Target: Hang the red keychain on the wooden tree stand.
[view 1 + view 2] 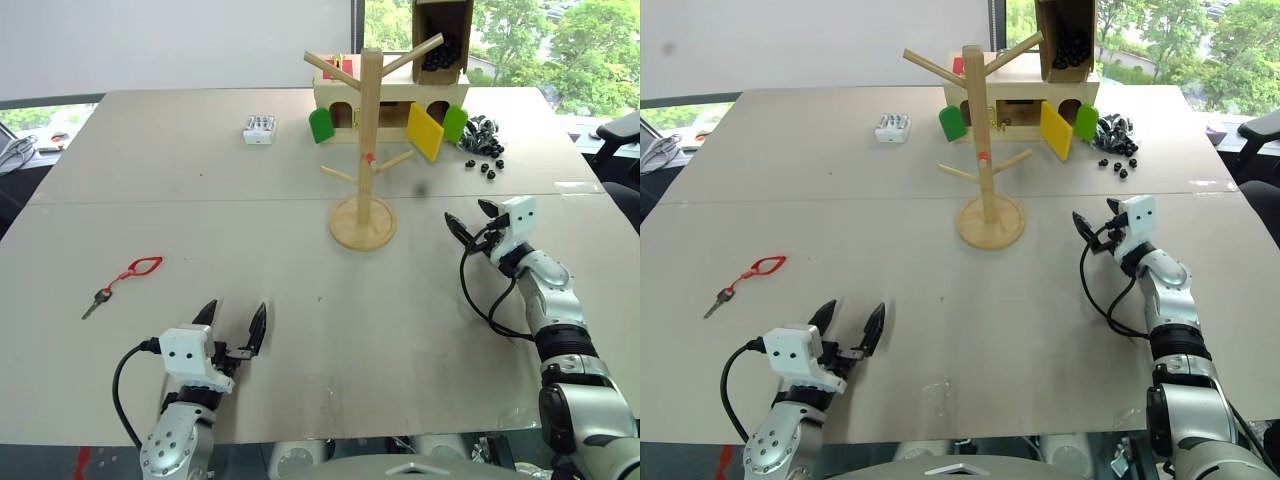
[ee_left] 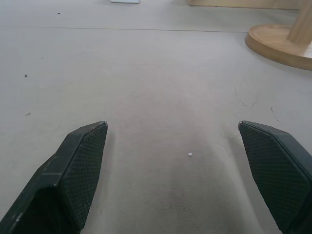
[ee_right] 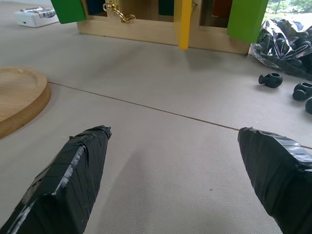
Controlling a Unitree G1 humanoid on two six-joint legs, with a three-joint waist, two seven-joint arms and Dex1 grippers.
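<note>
Red keychain (image 1: 128,278) lies unlabelled left of both wide-spread claws, left (image 1: 234,322), right (image 1: 468,217).

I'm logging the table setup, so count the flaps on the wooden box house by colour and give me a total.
Green flaps: 2, one at the house's left end and one at its right end
Yellow flaps: 1
Total: 3 flaps

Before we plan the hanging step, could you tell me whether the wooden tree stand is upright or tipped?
Upright: the wooden tree stand rests flat on its disc base, pole vertical.
</note>
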